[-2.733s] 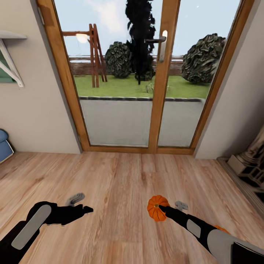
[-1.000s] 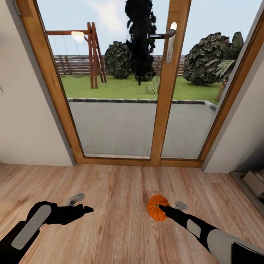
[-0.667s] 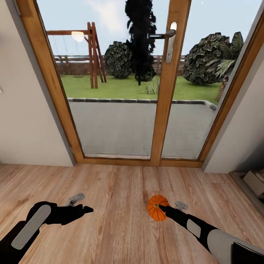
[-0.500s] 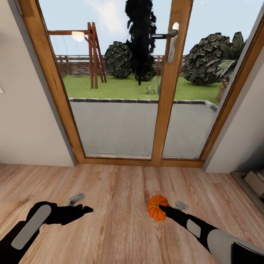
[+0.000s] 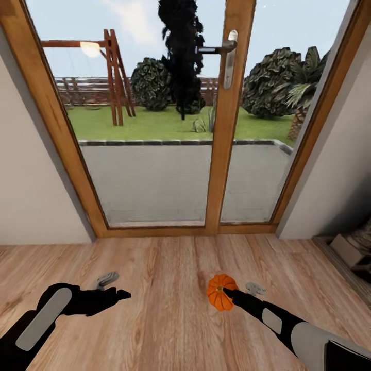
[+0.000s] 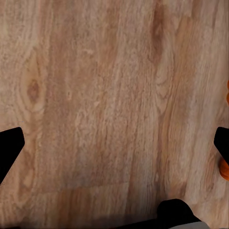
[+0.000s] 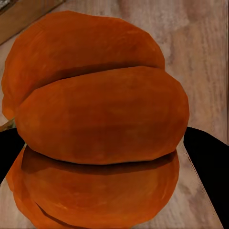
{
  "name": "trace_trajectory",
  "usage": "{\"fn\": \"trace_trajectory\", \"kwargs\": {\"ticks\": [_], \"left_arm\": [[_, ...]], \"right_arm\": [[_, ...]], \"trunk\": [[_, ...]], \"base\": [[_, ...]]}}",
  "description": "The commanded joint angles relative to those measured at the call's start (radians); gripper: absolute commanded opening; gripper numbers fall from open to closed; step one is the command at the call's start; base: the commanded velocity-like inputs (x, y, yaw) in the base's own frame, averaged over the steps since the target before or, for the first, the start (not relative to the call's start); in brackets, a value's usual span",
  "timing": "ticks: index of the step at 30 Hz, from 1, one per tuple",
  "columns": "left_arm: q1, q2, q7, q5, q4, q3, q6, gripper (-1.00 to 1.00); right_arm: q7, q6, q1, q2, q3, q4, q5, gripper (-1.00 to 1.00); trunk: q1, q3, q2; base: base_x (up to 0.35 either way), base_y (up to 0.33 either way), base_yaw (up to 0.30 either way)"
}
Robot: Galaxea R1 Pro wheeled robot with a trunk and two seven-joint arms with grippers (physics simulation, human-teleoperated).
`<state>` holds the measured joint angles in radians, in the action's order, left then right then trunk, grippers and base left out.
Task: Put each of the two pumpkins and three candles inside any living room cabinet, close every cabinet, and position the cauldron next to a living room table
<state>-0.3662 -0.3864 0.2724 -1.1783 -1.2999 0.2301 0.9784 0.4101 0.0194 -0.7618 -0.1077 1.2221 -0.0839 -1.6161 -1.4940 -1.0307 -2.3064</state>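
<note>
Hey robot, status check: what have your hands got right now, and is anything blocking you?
Right gripper shut on pumpkin. Left gripper open, empty, over wood floor. Glass patio door straight ahead, shut; no cabinet sighted.

The glass door (image 5: 154, 118) stands straight ahead, at the far edge of the floor (image 5: 170, 330). Near of the door, the pumpkin (image 5: 219, 292) sits right of its middle post, between the fingers of the right gripper (image 5: 225, 292). The left gripper (image 5: 117, 288) hangs left of the pumpkin, well apart from it (jaws spread over bare floor). A wall (image 5: 31, 196) flanks the door's left side.
</note>
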Motion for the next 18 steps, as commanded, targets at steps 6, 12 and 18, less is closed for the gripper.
{"fn": "trace_trajectory", "kwargs": {"ticks": [6,12,18], "left_arm": [[0.000,0.000,0.011,-0.011,-0.001,0.002,0.000,1.00],[0.000,0.000,0.010,-0.010,-0.001,0.002,0.000,1.00],[0.000,0.004,0.010,0.014,-0.001,0.002,0.000,1.00]], "right_arm": [[0.003,0.002,-0.001,0.000,0.007,0.000,-0.008,-1.00],[0.003,0.002,-0.001,0.000,0.007,0.000,-0.008,-1.00],[0.003,0.002,-0.001,0.000,0.007,0.000,-0.008,-1.00]], "trunk": [[0.000,-0.001,0.000],[0.000,-0.001,0.000],[0.000,-0.001,0.000]], "base": [[0.112,0.037,-0.278],[0.012,0.002,-0.279],[0.001,0.000,-0.279]]}}
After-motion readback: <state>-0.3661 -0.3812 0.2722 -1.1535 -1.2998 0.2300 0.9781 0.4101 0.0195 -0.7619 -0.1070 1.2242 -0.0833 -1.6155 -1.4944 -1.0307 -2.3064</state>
